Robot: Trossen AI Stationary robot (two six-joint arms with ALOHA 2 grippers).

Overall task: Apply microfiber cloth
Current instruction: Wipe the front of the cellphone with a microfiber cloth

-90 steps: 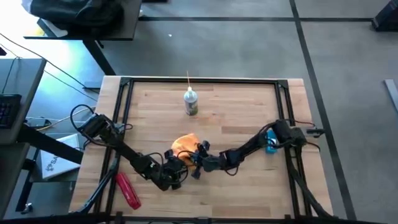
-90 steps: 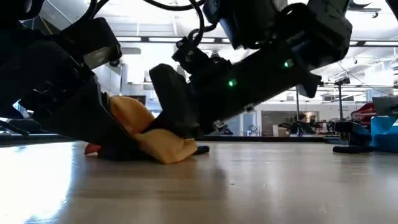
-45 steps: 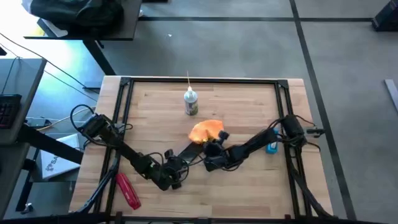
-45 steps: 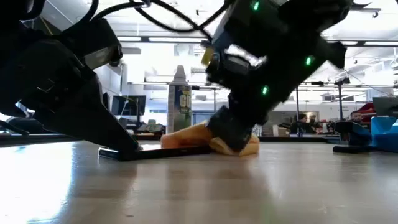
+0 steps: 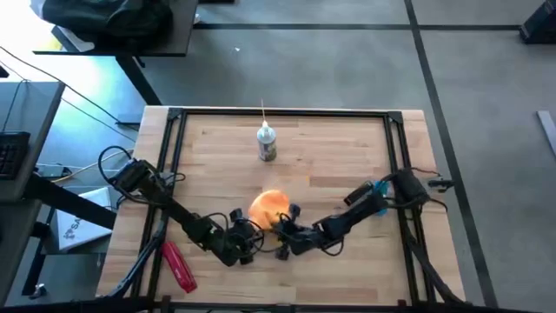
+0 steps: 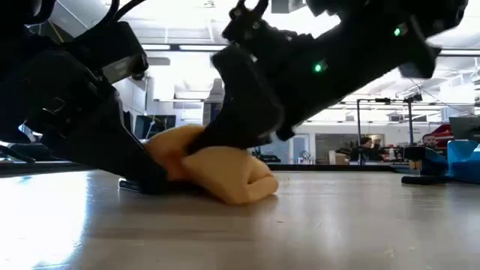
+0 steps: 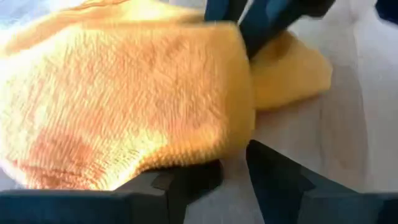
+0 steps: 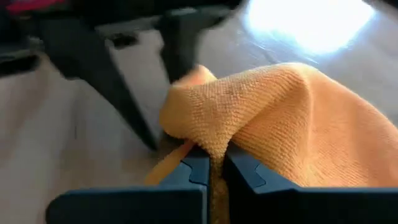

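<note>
The orange-yellow microfiber cloth (image 5: 268, 209) lies bunched on the table near its middle front; in the low view the cloth (image 6: 225, 172) rests on the wood. My right gripper (image 8: 211, 163) is shut on it. My left gripper (image 7: 231, 163) stands just left of and nearer than the cloth, its fingers a little apart, tips down at the table. Under its fingertip the end of a thin dark flat thing (image 6: 129, 184) shows; the cloth hides the remainder. My right gripper pinches a raised fold of the cloth (image 8: 214, 140) between its two fingers. It comes slanting down from the table's right side. The cloth's underside rests on the table and the cloth bulges slack around the fingers (image 6: 225, 131). My left gripper has a fingertip (image 6: 154, 178) down at the end of the dark flat thing; I cannot tell whether it touches.
A white spray bottle (image 5: 266, 143) stands at the far middle. A red tool (image 5: 178, 265) lies at the near left corner, and a blue object (image 5: 378, 196) sits at the right side. A dark metal frame (image 5: 174, 130) runs along the table's edges.
My right gripper has dragged the cloth along the table toward the far right, away from my left gripper, then back toward the near left. The cloth now lies bunched against my left gripper's fingers again. It stayed on the table throughout.
</note>
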